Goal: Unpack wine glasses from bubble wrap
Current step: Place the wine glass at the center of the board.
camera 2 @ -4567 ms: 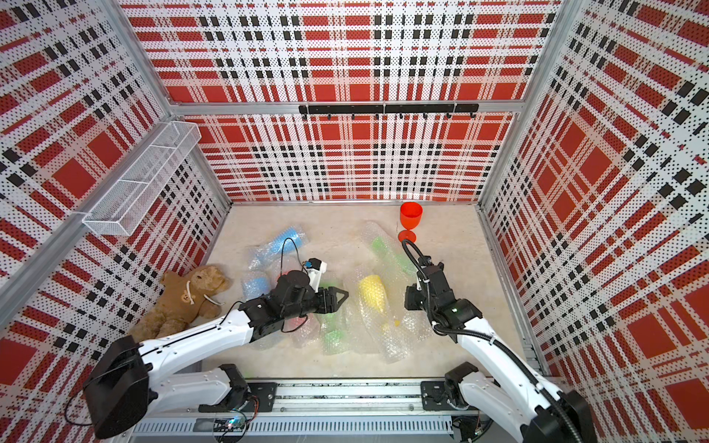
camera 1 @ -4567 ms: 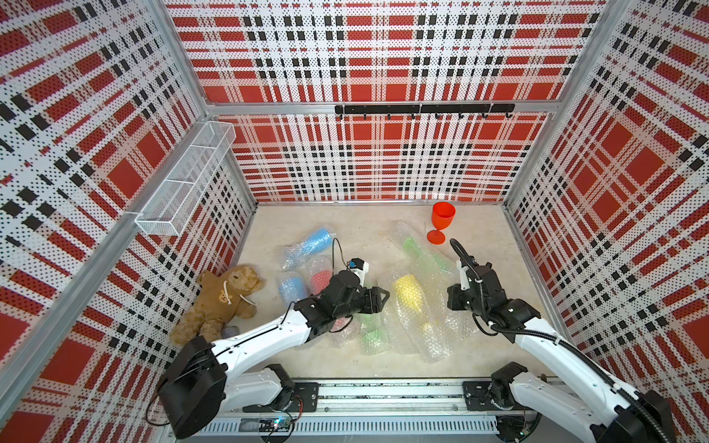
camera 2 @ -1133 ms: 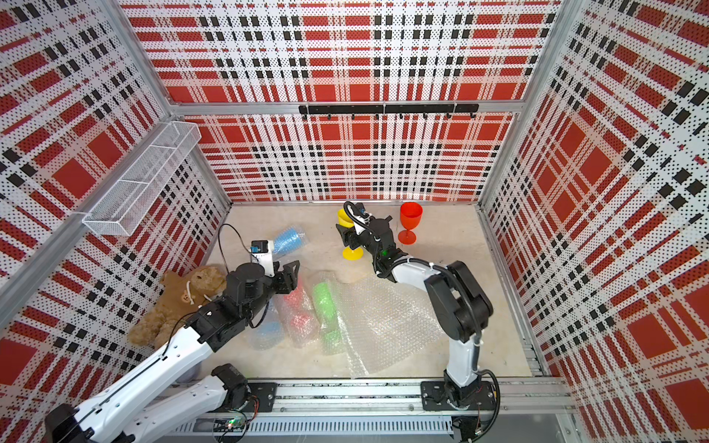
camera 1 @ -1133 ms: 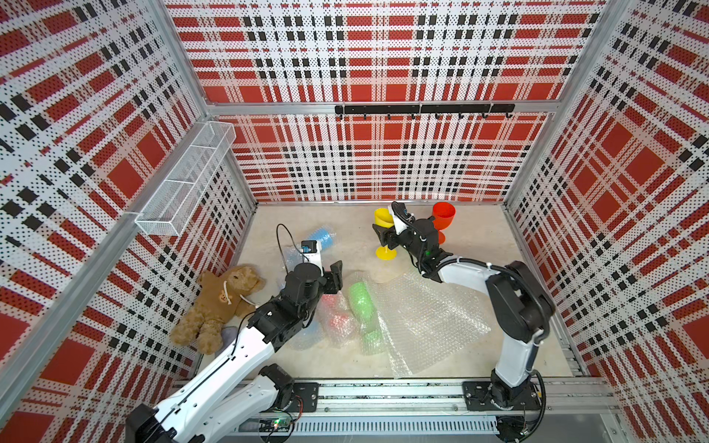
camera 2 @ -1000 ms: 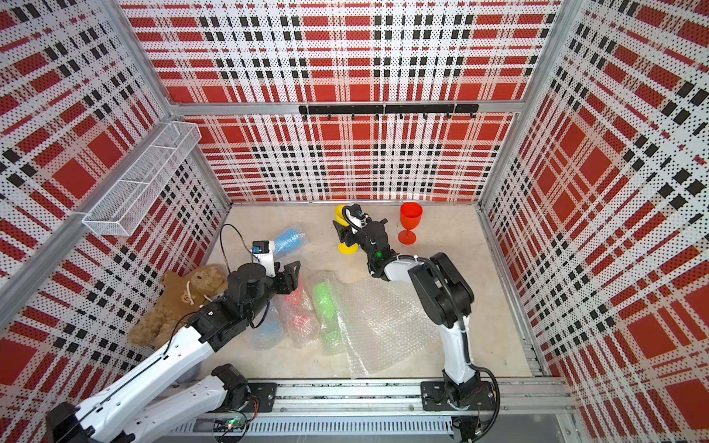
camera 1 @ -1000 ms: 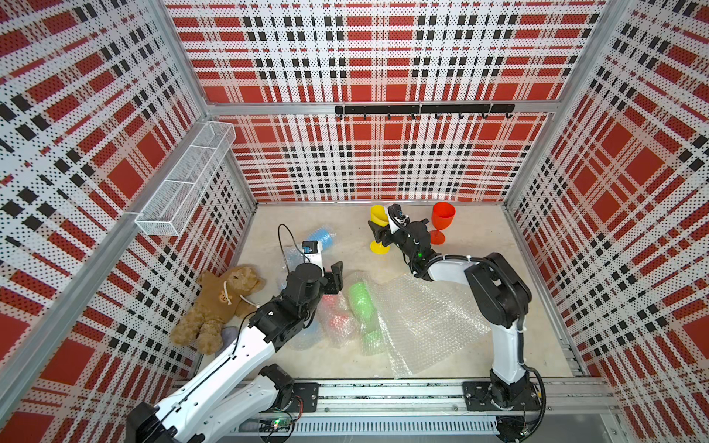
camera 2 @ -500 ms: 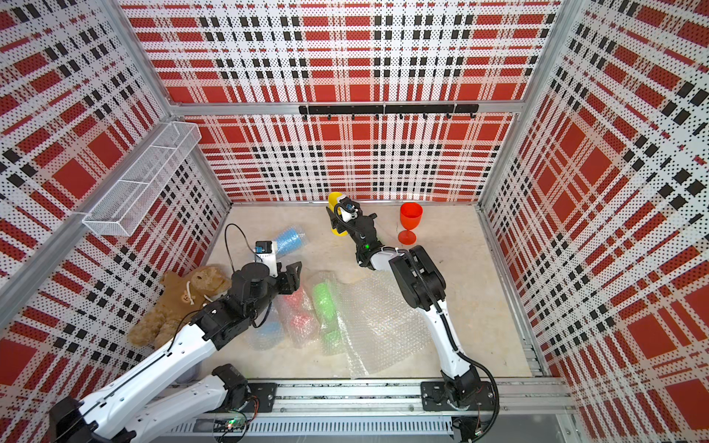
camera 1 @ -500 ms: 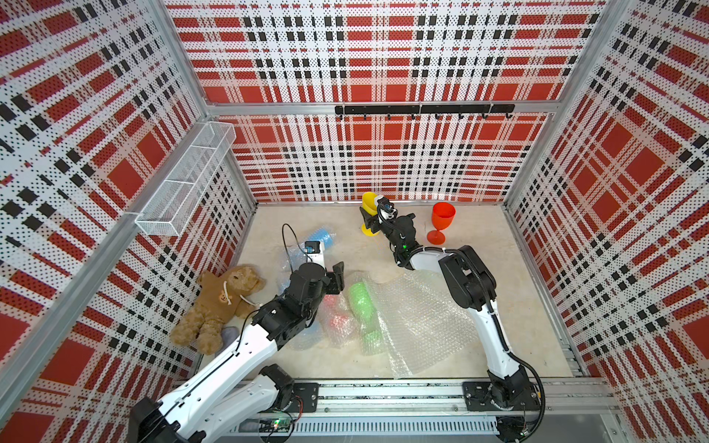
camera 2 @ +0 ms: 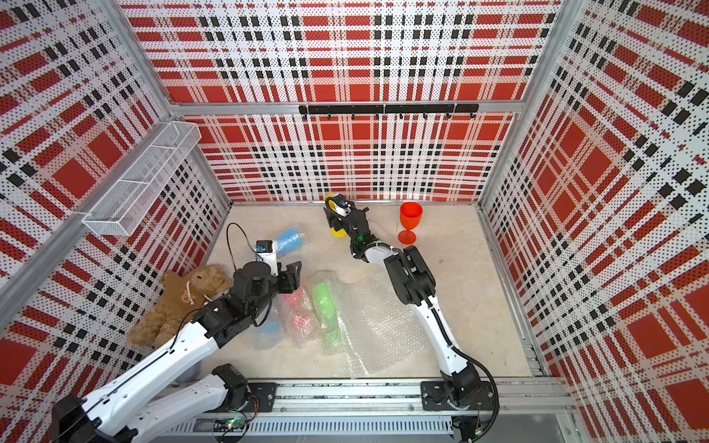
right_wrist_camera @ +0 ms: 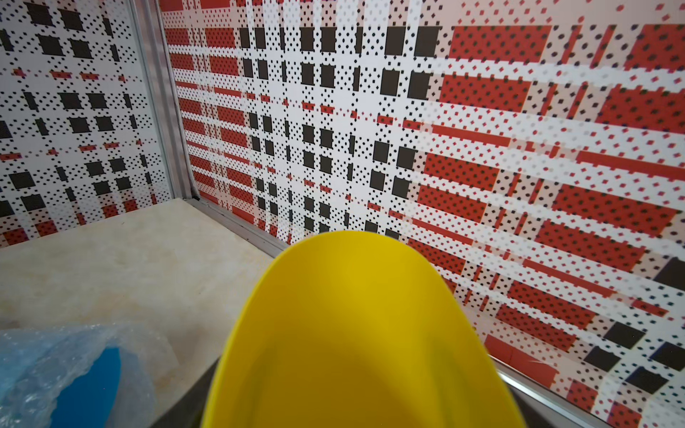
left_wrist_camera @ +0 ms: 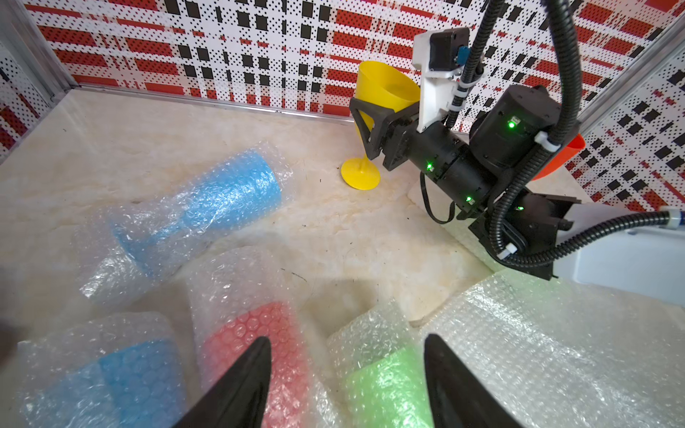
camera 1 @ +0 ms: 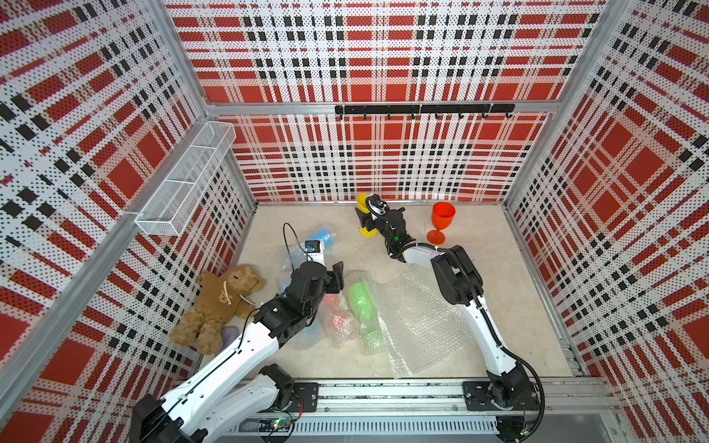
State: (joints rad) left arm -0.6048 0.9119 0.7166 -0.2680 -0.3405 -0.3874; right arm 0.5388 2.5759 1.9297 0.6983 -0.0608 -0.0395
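My right gripper (camera 1: 366, 222) is shut on the bowl of the bare yellow wine glass (left_wrist_camera: 385, 89), upright by the back wall, its foot (left_wrist_camera: 360, 178) at the table. That yellow bowl (right_wrist_camera: 352, 333) fills the right wrist view. A bare red wine glass (camera 1: 441, 222) stands to its right. My left gripper (left_wrist_camera: 344, 344) hangs open above a wrapped red glass (left_wrist_camera: 259, 333) and a wrapped green glass (left_wrist_camera: 385, 385). Two blue glasses (left_wrist_camera: 207, 207) (left_wrist_camera: 122, 378) lie in bubble wrap. An empty bubble wrap sheet (camera 1: 418, 322) lies flat.
A brown teddy bear (camera 1: 222, 303) lies at the left wall with a grey cloth piece (camera 1: 228, 333) by its legs. A white wire basket (camera 1: 188, 180) hangs on the left wall. A black hook rail (camera 1: 422, 109) runs along the back wall.
My right arm has carried the yellow glass leftwards and back toward the wall, away from the red glass. The left arm has risen and moved leftwards.
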